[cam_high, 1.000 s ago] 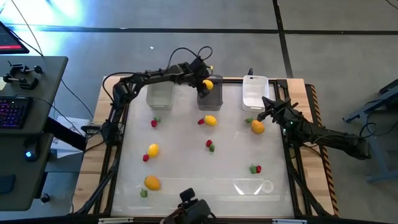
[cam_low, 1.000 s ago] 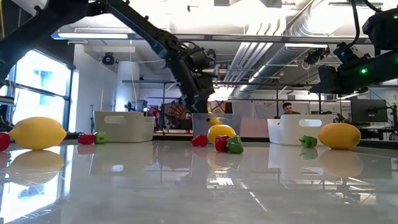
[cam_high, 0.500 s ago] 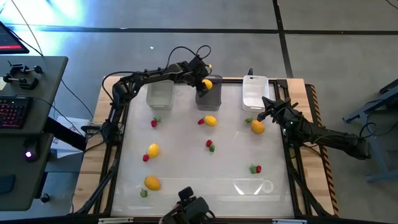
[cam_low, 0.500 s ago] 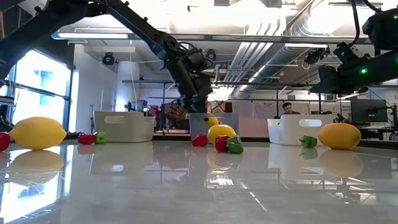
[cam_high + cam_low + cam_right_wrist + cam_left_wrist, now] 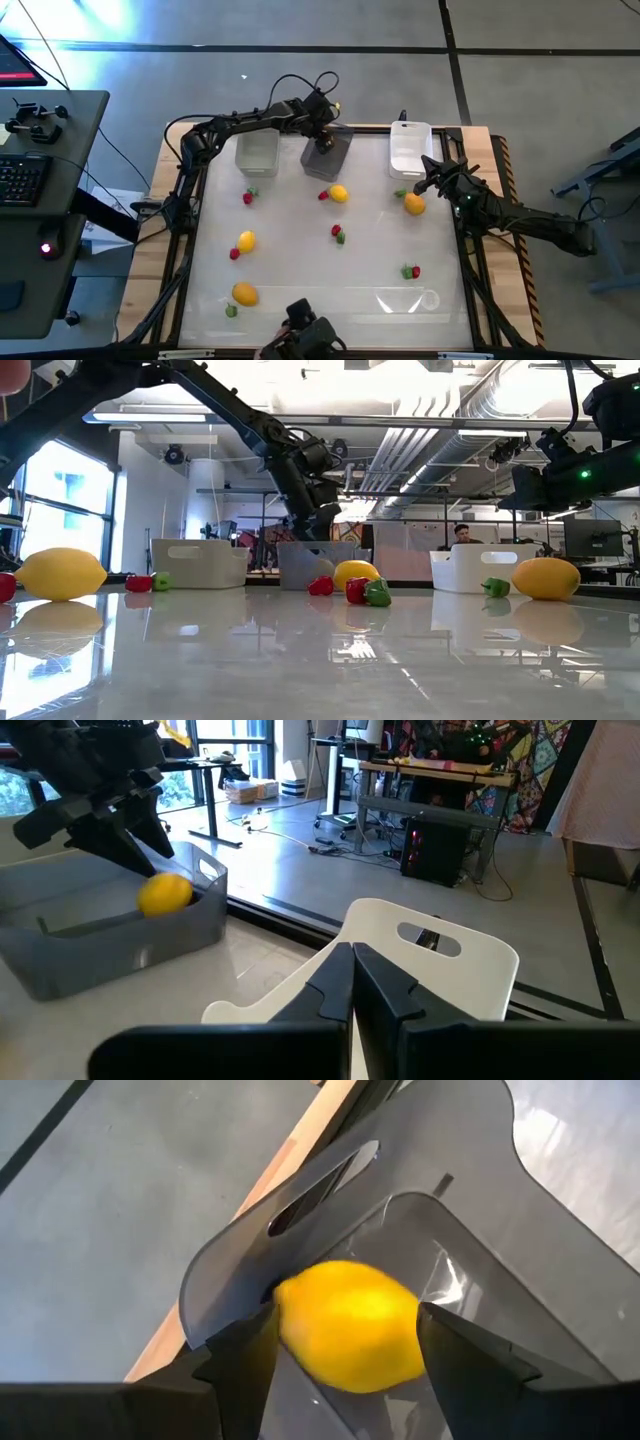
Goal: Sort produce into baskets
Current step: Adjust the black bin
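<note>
My left gripper (image 5: 323,141) stands open over the far end of the dark grey basket (image 5: 326,158), pointing steeply down. A yellow lemon (image 5: 350,1325) shows blurred between its fingers. In the right wrist view this lemon (image 5: 165,892) sits below the fingers, inside the basket's wall (image 5: 120,945). The clear basket (image 5: 257,153) and the white basket (image 5: 410,148) rest on the table on either side. My right gripper (image 5: 426,184) waits shut next to an orange fruit (image 5: 414,204); its own view shows the fingers together (image 5: 352,982). My left gripper has its open fingers (image 5: 240,1355) on either side of the lemon, just inside the dark grey basket's end wall with the handle slot (image 5: 320,1185). I cannot tell whether a finger touches the lemon or that wall.
Loose produce lies over the table: a lemon with a red berry (image 5: 339,193), a lemon (image 5: 246,240), an orange piece (image 5: 244,293), and small red and green bits (image 5: 339,235), (image 5: 410,271), (image 5: 250,195). A desk with a keyboard (image 5: 20,180) stands to the left of the table.
My left gripper has opened while keeping its place. The lemon has left its fingertips and dropped into the dark grey basket. The basket has turned about on the table, and its near end has swung toward the table's left edge.
</note>
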